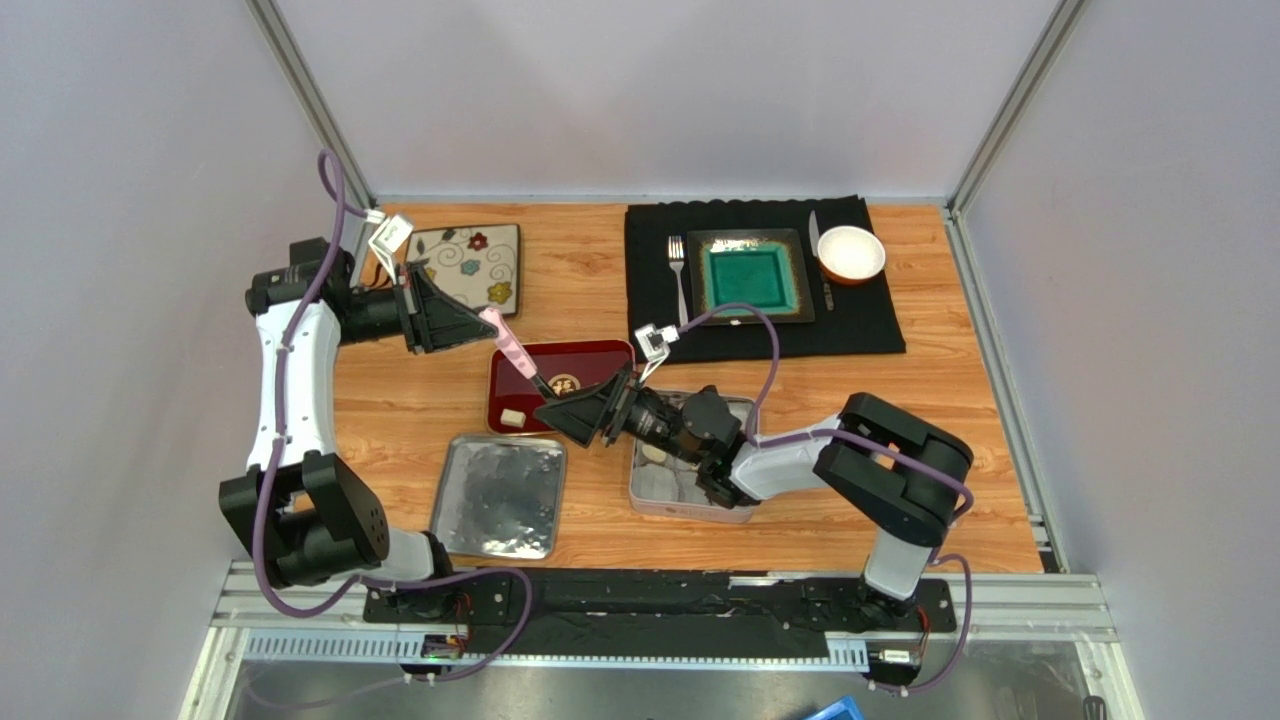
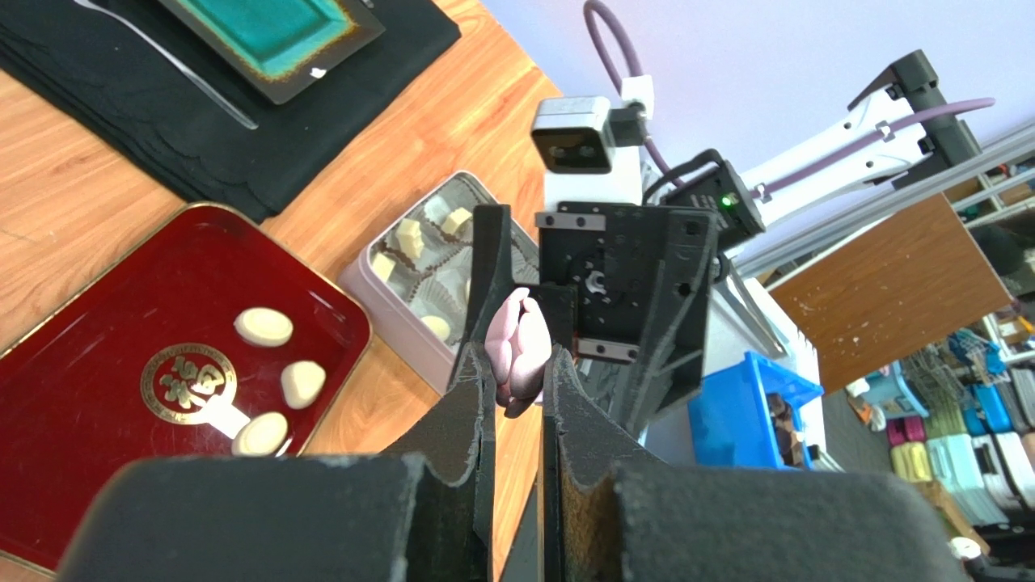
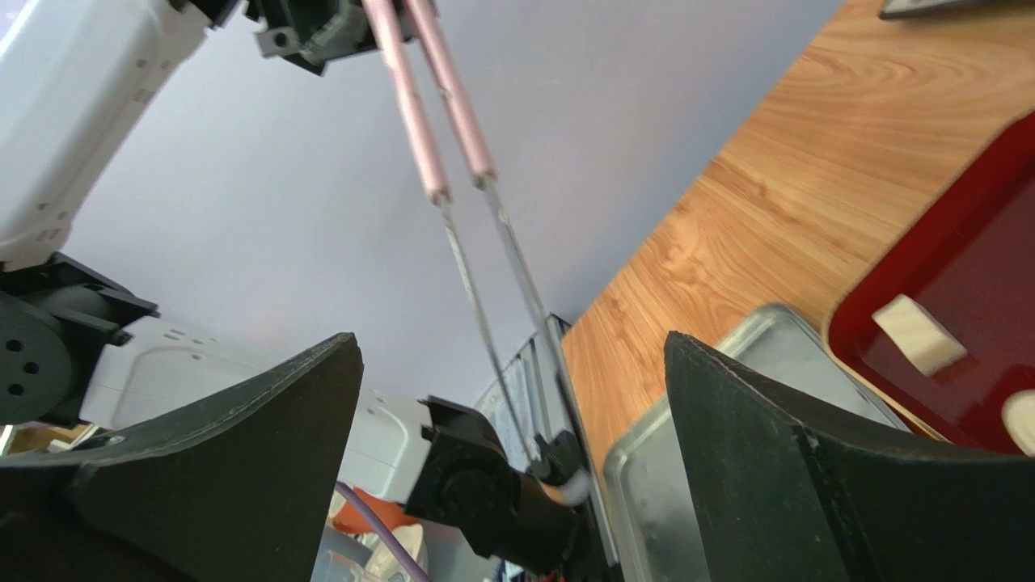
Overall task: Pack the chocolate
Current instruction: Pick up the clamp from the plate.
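The left fingers (image 2: 468, 418) clamp the pink tongs (image 3: 411, 109); the right fingers (image 3: 243, 461) stand apart, empty. The chocolate (image 2: 264, 325) lies on the red tray (image 2: 97, 364), ten o'clock from the tin (image 1: 661, 510) — better lower the tips level, squeeze gently.

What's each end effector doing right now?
Left end effector: shut on the pink tongs.
Right end effector: open, holding nothing.
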Available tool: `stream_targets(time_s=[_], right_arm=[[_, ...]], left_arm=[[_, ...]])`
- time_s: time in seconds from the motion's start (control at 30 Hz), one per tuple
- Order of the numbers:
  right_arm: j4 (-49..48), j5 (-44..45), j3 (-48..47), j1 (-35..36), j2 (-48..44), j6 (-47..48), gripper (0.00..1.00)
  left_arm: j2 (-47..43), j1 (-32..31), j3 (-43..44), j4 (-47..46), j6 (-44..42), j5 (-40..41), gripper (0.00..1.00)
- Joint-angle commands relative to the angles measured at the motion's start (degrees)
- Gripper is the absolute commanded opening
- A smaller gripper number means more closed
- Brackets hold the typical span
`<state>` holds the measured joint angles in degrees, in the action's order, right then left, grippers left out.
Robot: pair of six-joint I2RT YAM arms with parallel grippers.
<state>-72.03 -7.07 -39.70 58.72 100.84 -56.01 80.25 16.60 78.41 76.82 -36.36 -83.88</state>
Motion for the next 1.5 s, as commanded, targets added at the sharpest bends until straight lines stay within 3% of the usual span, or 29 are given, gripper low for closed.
stream_targets(time_s=[0.0,0.2,0.6,0.83,1.23,1.43,1.47], right_arm=[[-10.4,4.2,-7.0,1.6,2.0,2.0,0.96],[-10.0,5.3,-10.3,3.1,4.3,0.2,0.85],[-11.3,4.4,-7.8,1.7,1.7,-5.8,0.54],[-10.1,4.3,-7.6,1.1,-0.7,-5.6,0.45],[1.3,-2.7,-12.6,1.1,-0.6,-5.3,0.35],[10.7,-2.3,-8.9,0.3,-7.5,-4.2,0.19],[12.4,-1.0,-7.0,0.1,-9.2,-3.9,0.12]], left_arm=[[0.9,0.5,-0.4,8.7,-1.5,-17.5,0.00],[0.8,2.0,-3.1,8.7,-2.8,-17.4,0.00],[1.0,6.2,-8.4,8.7,-5.6,-17.4,0.00],[0.4,7.0,-11.7,8.7,-6.6,-17.3,0.00],[-0.8,7.0,-17.7,8.7,-8.8,-17.3,0.00],[-1.2,7.0,-19.5,8.8,-9.9,-17.2,0.00],[-1.3,7.0,-20.0,8.8,-10.5,-17.3,0.00]])
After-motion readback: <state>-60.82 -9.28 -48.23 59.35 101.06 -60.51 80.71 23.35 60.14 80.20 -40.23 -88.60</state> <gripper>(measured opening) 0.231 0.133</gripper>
